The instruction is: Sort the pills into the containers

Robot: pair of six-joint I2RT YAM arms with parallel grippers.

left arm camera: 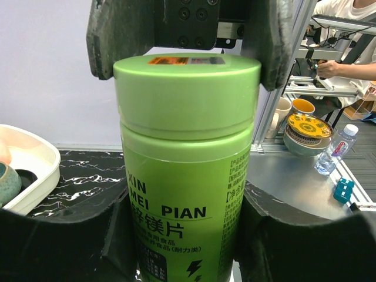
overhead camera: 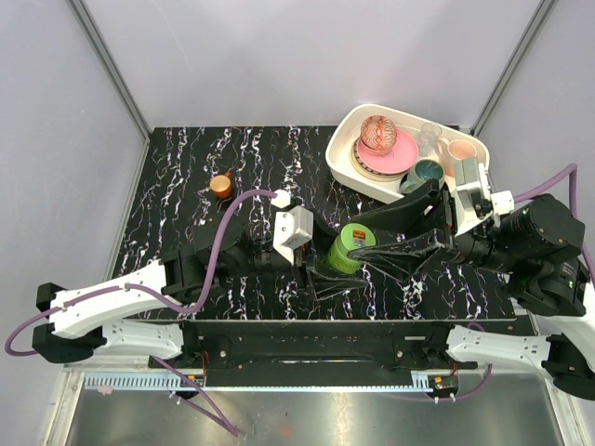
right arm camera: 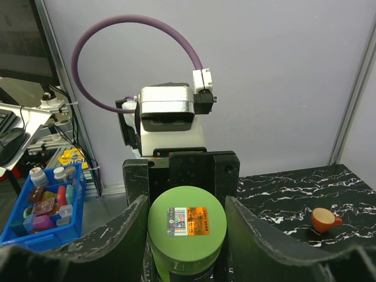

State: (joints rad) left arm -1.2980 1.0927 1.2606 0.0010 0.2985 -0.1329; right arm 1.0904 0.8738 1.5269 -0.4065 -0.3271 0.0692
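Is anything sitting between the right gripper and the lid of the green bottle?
Nothing visible does. The fingers of the right gripper flank the lid of the green bottle on both sides. Whether they already press on it, I cannot tell. The left gripper clamps the bottle's body below.

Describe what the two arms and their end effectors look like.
Both arms have white lower links and black upper links and joints. The left arm and right arm each trail a purple cable. A white camera block sits on each wrist. The left end effector and right end effector each have two broad, matte black fingers with curved inner faces.
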